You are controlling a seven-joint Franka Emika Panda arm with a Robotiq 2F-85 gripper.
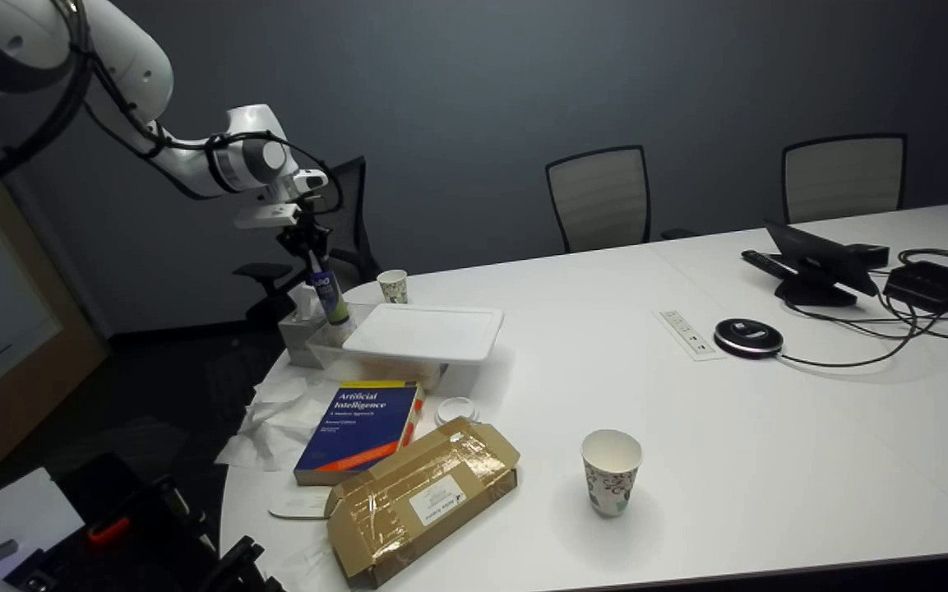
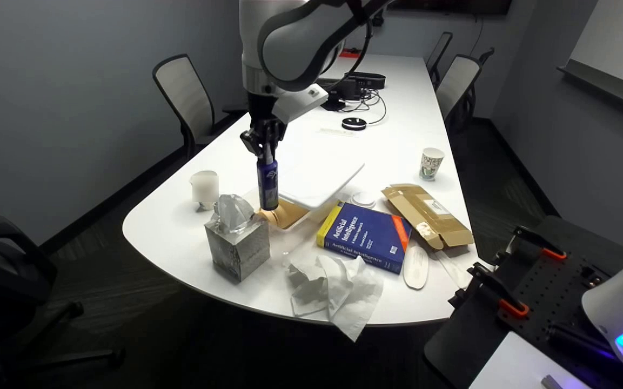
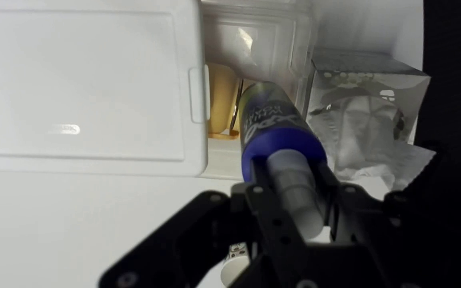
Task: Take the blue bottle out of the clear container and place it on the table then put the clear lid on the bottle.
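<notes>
Wrist view: gripper pinches the blue bottle by its narrow top, over the clear container (white cover partly across it). High grip likely leaves its base free for the table.

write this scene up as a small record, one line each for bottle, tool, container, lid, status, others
blue bottle: narrow end up, base over the clear container
tool: shut on the bottle's narrow top
clear container: tan object inside, partly hidden
white lid: covers part of the container, leaving one end open
status: bottle not yet set on the table
also there: tissue box, book, cardboard box, paper cup
</notes>
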